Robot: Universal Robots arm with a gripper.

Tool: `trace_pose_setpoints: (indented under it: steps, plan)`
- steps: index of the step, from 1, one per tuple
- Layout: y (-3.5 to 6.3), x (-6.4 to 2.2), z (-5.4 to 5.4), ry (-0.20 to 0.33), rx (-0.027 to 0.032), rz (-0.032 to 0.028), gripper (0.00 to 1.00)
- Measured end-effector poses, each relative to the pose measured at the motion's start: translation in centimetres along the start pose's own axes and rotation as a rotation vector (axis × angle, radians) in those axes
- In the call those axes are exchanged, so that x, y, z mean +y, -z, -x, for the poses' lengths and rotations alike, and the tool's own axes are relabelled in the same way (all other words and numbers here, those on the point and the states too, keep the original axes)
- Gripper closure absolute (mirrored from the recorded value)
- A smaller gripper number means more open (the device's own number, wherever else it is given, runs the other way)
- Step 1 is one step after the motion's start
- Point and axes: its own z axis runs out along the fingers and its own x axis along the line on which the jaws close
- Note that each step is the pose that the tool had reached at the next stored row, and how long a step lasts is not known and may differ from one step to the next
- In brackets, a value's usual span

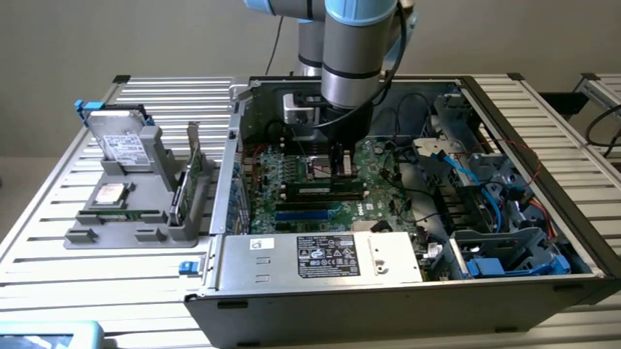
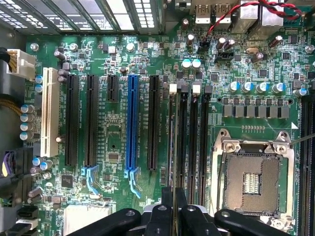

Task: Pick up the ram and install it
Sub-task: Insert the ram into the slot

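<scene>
My gripper (image 2: 173, 209) is shut on the ram (image 2: 173, 147), which the wrist view shows edge-on as a thin line between the black fingers (image 2: 160, 219). The stick runs along the outermost of several black memory slots (image 2: 189, 137) on the green motherboard (image 2: 113, 142), beside the open processor socket (image 2: 251, 182). In the exterior view the gripper (image 1: 339, 169) reaches down into the open computer case (image 1: 388, 298), with the ram (image 1: 315, 190) low over the slots. I cannot tell whether it is seated in a slot.
A blue slot (image 2: 132, 128), black expansion slots and a white slot (image 2: 49, 118) lie beside the memory slots. In the case, the power supply (image 1: 321, 254) sits at the front, cables and drive bays (image 1: 485, 196) on the exterior view's right. A grey holder (image 1: 126, 225) with a hard drive (image 1: 121, 142) and an upright green card (image 1: 194, 174) stands outside.
</scene>
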Motion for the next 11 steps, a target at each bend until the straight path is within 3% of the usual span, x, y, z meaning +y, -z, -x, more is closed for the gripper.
trace_pose_setpoints:
  steps: [11]
  plan:
    - [-0.20,0.00,0.02,0.000,-0.0005,-0.0002,0.86]
